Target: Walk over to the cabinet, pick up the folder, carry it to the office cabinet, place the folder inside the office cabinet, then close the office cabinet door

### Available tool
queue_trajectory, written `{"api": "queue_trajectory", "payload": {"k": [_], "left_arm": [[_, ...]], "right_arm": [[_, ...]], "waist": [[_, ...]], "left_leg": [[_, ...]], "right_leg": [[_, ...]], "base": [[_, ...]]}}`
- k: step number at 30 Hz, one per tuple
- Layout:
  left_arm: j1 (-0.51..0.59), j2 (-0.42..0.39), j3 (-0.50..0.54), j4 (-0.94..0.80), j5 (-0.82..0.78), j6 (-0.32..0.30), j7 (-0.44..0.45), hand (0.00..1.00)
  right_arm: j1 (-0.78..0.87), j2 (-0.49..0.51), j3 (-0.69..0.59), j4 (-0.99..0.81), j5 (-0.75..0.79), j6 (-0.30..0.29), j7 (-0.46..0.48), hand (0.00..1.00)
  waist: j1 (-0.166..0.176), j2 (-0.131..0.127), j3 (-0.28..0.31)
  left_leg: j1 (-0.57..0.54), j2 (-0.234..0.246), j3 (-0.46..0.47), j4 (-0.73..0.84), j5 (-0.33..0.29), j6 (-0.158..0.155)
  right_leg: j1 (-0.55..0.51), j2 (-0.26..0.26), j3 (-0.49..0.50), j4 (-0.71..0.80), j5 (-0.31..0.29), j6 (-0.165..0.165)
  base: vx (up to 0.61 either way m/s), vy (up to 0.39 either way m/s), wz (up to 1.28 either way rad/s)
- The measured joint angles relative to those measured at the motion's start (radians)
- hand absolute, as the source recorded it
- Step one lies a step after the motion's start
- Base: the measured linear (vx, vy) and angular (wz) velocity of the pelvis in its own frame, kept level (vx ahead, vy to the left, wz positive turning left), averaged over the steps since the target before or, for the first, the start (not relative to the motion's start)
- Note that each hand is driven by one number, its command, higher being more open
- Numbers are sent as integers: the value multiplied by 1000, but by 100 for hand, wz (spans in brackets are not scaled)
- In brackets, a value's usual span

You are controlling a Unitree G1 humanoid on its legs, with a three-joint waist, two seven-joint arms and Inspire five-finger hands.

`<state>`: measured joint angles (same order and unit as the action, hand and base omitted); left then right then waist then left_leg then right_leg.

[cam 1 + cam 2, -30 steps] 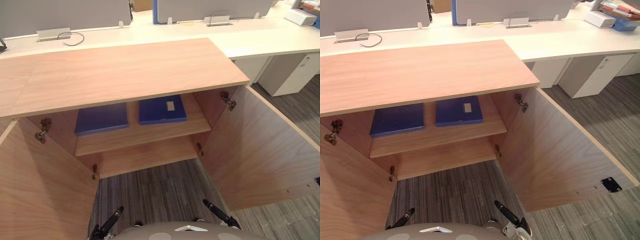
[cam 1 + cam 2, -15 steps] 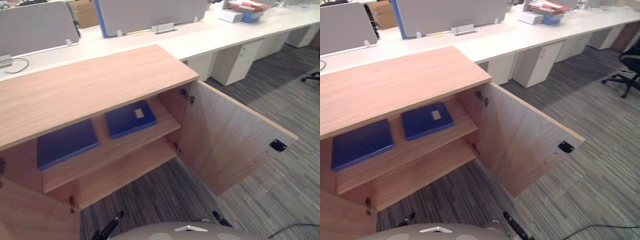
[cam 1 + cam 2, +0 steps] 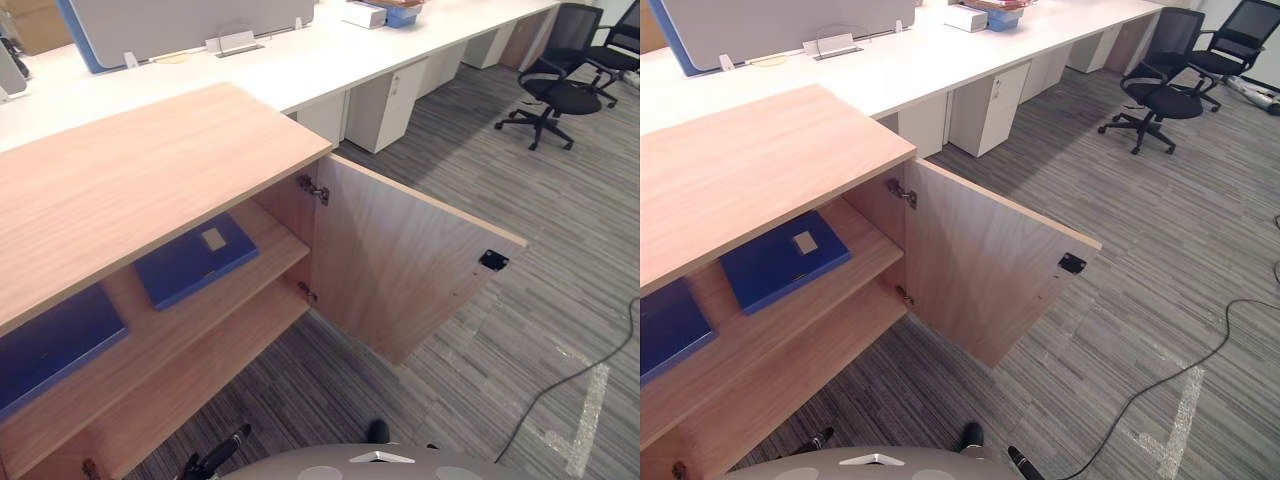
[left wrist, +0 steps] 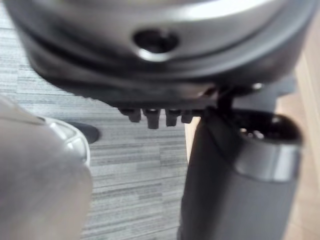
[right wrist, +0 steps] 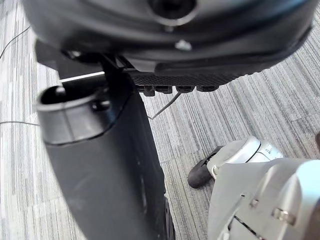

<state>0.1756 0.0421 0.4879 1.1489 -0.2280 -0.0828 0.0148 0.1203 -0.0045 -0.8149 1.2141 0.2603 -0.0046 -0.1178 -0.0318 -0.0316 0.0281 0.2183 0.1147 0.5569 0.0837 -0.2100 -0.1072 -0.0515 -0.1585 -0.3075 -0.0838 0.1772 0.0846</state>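
Folder: the labelled blue folder is lying flat on the upper shelf inside the office cabinet, close to the hinge side. Nothing is touching it.
Second folder: a plain blue folder is lying on the same shelf, close beside the first, and the view's edge is cutting part of it off.
Door: the cabinet door is standing wide open over the carpet. It is hanging from the hinge, and a dark catch plate is showing near its free edge.
Left hand: the left hand is hanging low over the carpet beside the cabinet's wood. Its fingers are looking straight and relaxed and are carrying nothing.
Right hand: the right hand is hanging low over the carpet, well apart from the door. Its fingers are relaxed and are gripping nothing.
Done (judging): with both hands free and the folder sitting on the shelf, fetching, carrying and placing are looking finished. I cannot tell which of the two folders is the carried one.
Left (judging): the door is waiting to be shut, so a hand is going to need to reach its free edge and swing it in.
Around: a white desk is running behind the cabinet, with a drawer unit under it and office chairs farther off.
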Motion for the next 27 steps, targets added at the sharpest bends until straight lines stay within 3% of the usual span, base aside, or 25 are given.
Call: {"api": "queue_trajectory", "payload": {"k": [7,11,16,21,27], "left_arm": [[-11,-3,-2,2,5,2,-1,100],[-9,-2,0,2,5,3,-1,100],[-12,6,-3,-2,6,3,-5,100],[-10,7,-30,-5,6,4,-17,100],[-6,13,-83,-5,6,20,-31,100]], "right_arm": [[-36,-87,-117,-35,1,0,-3,100],[-52,-169,-114,-213,-2,-1,-21,100],[-93,-279,-54,-439,-21,-20,-48,100],[-129,-335,-4,-474,-61,-34,-56,100],[-173,-390,108,-462,-100,-31,-35,100]], "waist": [[-3,20,-5],[-10,48,-3],[-29,69,-4],[-28,68,-3],[-26,88,12]], "left_leg": [[4,-3,10,1,-10,-4],[5,-5,13,1,-11,-5],[9,-2,-1,13,-11,-5],[7,-1,-19,13,-11,-5],[1,0,-37,13,-11,-5]], "right_leg": [[-18,9,43,0,1,1],[-36,17,73,0,2,0],[-41,24,95,-1,2,-1],[-41,24,92,-1,2,-1],[-40,21,83,0,3,-1]], "base": [[-21,-6,-15],[-22,-16,-22],[-33,-29,-16],[-60,-27,2],[-64,-23,5]]}}
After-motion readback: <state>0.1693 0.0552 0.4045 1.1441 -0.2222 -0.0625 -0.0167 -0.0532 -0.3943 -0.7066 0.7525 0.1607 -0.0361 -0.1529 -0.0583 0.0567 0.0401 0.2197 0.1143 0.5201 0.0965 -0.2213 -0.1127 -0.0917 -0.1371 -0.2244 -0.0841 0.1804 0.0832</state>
